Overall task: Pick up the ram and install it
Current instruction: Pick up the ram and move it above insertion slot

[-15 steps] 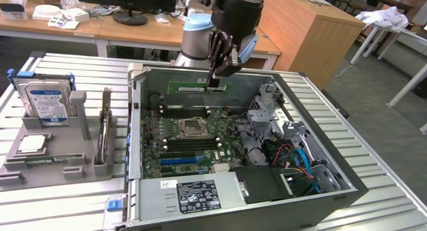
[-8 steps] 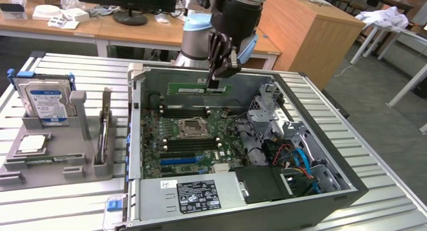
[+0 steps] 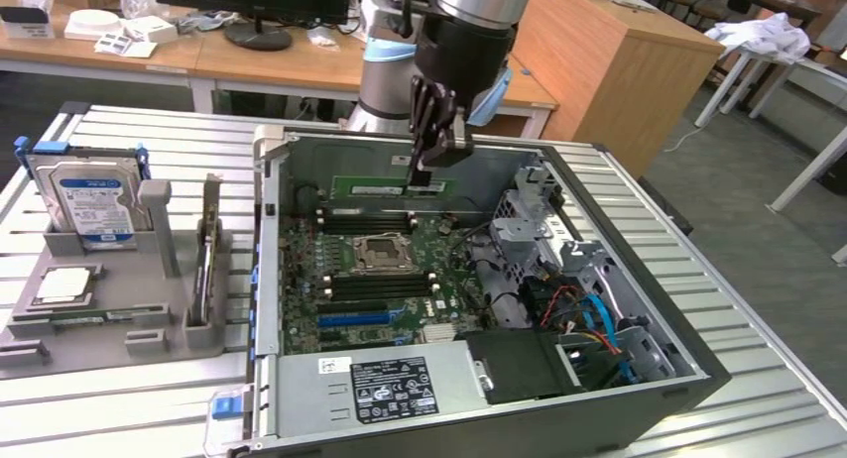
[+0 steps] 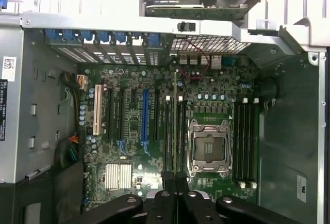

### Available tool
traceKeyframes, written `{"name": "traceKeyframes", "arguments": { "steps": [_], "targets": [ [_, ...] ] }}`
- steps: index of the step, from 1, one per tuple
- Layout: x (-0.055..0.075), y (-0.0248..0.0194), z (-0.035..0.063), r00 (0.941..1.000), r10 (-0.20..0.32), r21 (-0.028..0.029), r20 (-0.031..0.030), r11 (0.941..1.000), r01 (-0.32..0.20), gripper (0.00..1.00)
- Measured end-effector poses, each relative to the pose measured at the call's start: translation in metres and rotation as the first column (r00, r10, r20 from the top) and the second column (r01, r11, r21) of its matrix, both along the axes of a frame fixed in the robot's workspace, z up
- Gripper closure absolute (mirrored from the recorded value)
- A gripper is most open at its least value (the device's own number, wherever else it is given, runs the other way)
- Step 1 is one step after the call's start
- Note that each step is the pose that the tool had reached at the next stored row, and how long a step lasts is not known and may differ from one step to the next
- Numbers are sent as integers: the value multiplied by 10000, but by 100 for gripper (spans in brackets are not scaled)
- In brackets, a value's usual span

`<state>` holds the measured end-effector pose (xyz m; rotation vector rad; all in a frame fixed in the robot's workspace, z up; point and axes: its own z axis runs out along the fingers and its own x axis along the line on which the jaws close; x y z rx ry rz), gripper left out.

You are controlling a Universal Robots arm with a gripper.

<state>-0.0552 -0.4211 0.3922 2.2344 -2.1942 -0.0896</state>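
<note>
One ram (image 3: 371, 187) clamped in pincer (image 3: 430, 177).

Computer case (image 3: 688, 379) on table (image 3: 119, 408), hard drive (image 3: 90, 195) in holder (image 3: 79, 324) at the exterior view's left, socket (image 3: 381, 250) between slot rows (image 3: 364, 220), ram (image 3: 384, 186) above motherboard (image 3: 317, 309).

1. Ram (image 3: 377, 187): the stretch inside the pincer (image 3: 426, 179) is hidden by its clamped fingertips. My wrist view gives it edge-on, chips unseen. It hangs clear of the slot (image 3: 371, 218) under the pincer.
2. Arm (image 3: 463, 52): above the pincer, cut off by the picture's edge.
3. Power supply label (image 3: 393, 389): well apart from the pincer, print too small for me to read.
4. Hard drive (image 3: 95, 205): outside the case (image 3: 688, 374), well apart from the pincer, label text illegible.
</note>
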Motion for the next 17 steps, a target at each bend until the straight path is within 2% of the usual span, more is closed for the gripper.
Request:
{"name": "traceKeyframes", "arguments": {
  "steps": [8,13,17],
  "targets": [
    [0,0,-120,10000,-3,1,0,10000,3,89],
    [0,0,-123,10000,-5,0,-1,10000,5,89],
    [63,0,-124,10000,-16,2,-1,10000,16,89]
  ]
}}
